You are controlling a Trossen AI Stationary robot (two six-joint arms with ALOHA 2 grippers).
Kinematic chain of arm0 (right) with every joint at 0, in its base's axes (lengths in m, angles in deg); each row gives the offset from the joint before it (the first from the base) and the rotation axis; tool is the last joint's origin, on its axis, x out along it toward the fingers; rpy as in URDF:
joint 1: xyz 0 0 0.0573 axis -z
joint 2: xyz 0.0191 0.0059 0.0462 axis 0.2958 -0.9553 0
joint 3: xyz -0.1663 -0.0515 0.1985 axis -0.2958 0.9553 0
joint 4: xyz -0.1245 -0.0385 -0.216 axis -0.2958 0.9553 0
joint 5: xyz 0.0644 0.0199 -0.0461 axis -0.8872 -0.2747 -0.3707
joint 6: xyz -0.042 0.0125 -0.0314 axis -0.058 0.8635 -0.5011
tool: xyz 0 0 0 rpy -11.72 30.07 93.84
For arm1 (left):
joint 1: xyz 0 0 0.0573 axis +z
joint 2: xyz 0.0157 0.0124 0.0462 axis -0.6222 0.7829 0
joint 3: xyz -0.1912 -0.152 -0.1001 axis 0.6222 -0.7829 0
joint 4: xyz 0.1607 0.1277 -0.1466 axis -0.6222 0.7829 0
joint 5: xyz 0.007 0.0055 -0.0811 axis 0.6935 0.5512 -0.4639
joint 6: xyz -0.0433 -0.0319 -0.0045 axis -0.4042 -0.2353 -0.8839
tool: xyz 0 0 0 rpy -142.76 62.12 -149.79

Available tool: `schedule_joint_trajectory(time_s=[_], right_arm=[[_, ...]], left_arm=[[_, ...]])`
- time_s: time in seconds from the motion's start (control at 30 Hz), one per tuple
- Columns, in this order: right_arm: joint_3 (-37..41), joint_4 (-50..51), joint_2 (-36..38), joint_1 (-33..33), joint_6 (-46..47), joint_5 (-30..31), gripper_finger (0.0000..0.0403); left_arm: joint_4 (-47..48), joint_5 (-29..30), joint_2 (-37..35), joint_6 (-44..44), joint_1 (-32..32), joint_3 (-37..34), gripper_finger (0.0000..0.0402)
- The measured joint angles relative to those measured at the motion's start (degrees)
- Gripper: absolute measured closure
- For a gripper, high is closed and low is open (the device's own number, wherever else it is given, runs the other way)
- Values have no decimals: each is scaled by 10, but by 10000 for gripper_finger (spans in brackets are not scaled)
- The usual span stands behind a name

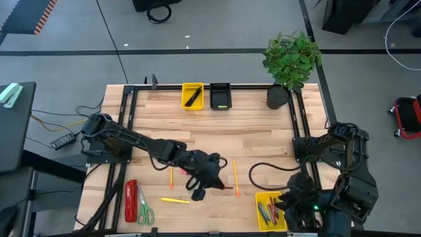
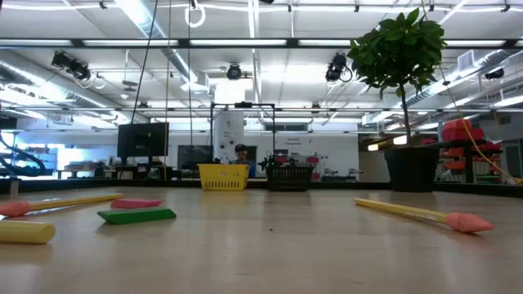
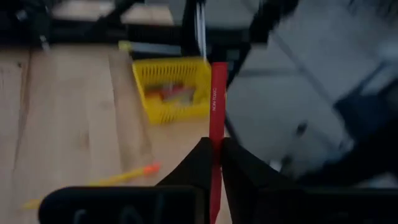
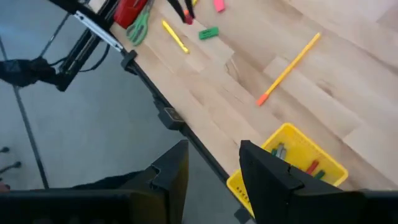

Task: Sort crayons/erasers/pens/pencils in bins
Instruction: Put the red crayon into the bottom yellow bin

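- The left gripper is clenched on a red crayon; the stick stands upright between the two fingers and rises past their tips.
- Beyond those jaws sits a yellow bin with crayons in it, and an orange pencil lies on the table off to one side.
- The right gripper waits with fingers spread, grasping nothing, at the table's near edge, just beside the same yellow bin.
- A green eraser lies well ahead of the right jaws.
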Motion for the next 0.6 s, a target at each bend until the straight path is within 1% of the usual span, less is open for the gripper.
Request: schedule_joint_trajectory(time_s=[0.1,0.17,0.23,0.4,0.53,0.6], right_arm=[[-17,0,0,0,-22,30,254],[-29,0,0,0,-45,51,254],[-41,0,0,0,-75,70,254],[-52,0,1,4,-134,119,254],[-52,0,1,15,-162,175,254],[-52,-2,1,26,-180,186,254]], left_arm=[[-58,0,2,-52,-1,0,360],[-86,13,3,-74,-3,0,359],[-101,27,3,-85,-3,0,361],[-136,39,3,-118,-1,0,369],[-156,71,3,-142,-2,0,360],[-171,87,3,-157,-3,0,357]])
